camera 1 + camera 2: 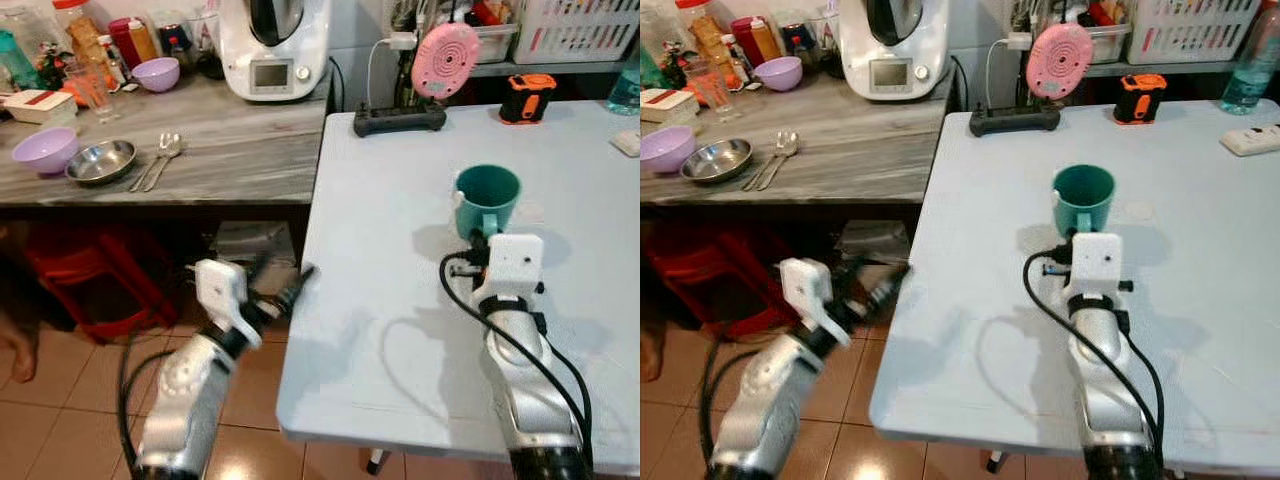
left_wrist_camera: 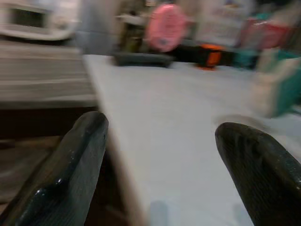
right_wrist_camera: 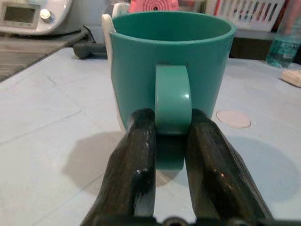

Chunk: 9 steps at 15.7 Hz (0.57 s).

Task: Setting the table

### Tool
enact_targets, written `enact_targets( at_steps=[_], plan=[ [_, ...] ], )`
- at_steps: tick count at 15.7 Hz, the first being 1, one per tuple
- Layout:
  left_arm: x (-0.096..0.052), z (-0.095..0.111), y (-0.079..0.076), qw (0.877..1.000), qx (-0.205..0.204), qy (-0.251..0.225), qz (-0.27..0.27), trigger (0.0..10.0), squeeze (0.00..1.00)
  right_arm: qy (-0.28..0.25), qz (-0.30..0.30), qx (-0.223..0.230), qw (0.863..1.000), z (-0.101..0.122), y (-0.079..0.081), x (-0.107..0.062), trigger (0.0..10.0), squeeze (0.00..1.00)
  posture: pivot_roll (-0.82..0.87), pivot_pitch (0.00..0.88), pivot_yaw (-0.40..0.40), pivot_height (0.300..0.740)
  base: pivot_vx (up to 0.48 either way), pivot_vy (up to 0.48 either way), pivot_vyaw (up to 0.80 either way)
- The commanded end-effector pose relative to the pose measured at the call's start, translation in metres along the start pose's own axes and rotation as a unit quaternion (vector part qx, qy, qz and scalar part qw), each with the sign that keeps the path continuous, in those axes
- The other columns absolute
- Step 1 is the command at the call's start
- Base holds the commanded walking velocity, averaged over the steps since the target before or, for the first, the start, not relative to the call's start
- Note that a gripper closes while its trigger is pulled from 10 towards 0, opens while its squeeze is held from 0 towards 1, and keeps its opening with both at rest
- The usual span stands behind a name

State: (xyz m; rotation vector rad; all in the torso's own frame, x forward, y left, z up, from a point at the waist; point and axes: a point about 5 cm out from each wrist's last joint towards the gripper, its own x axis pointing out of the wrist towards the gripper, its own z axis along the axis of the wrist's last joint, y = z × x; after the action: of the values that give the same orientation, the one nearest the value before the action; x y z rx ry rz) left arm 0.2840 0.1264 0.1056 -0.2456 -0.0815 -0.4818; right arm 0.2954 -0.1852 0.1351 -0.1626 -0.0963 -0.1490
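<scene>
Pale blue tabletop (image 1: 400,330) fills the foreground, with tiled floor and a red stool (image 1: 95,275) visible beyond its near-left corner. Nearest the camera, the left gripper (image 1: 282,290) hovers at the table's left edge, its two fingers spread apart and holding nothing; the left wrist view confirms the wide gap. Slightly farther in, the right gripper (image 3: 171,141) has its fingers closed onto the handle of a teal mug (image 1: 487,198), one finger pressing each side of the loop. The mug is held upright above the tabletop, roughly mid-table, apparently empty.

Judged from its thick wall and glossy surface, the mug is rigid and fairly light, probably ceramic or hard plastic, hence possibly breakable if dropped. The handle is smooth and narrow, so a pinch there could let the body swing or slip; a firm, level hold low on the loop seems the soundest purchase.

Farther back, a black power strip (image 1: 399,120), a pink round device (image 1: 446,59) and an orange-black object (image 1: 527,97) line the table's far edge. On the grey counter (image 1: 230,150) to the left lie two spoons (image 1: 160,160), a steel dish (image 1: 100,161), two lilac bowls (image 1: 45,150) and a white kitchen appliance (image 1: 272,45).
</scene>
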Motion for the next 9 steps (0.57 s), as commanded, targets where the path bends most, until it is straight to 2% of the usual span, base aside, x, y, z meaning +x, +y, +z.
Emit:
enact_targets(
  at_steps=[1, 3, 5, 9],
  plan=[
    [-0.002, -0.002, 0.014, 0.999, 0.019, 0.013, 0.049, 10.0, 0.0, -0.031, 0.006, 0.014, 0.999, 0.013, 0.002, -0.002, 10.0, 0.0, -0.14, 0.022, 0.094, 0.74, 0.0, 0.0, 0.0],
    [-0.003, -0.003, 0.028, 0.994, 0.038, 0.021, 0.1, 10.0, 0.0, -0.031, 0.002, 0.027, 0.999, 0.013, 0.0, -0.011, 10.0, 0.0, -0.14, 0.022, 0.095, 0.74, 0.0, 0.0, 0.0],
    [-0.004, -0.002, 0.032, 0.993, 0.032, 0.017, 0.11, 10.0, 0.0, -0.025, 0.007, 0.026, 0.999, 0.01, 0.0, -0.018, 10.0, 0.0, -0.14, 0.022, 0.095, 0.74, 0.0, 0.0, 0.0],
    [-0.003, -0.003, 0.032, 0.993, 0.036, 0.016, 0.114, 10.0, 0.0, -0.015, 0.014, 0.023, 1.0, 0.006, 0.001, -0.025, 10.0, 0.0, -0.14, 0.026, 0.092, 0.74, 0.0, 0.0, -0.72]
  ],
)
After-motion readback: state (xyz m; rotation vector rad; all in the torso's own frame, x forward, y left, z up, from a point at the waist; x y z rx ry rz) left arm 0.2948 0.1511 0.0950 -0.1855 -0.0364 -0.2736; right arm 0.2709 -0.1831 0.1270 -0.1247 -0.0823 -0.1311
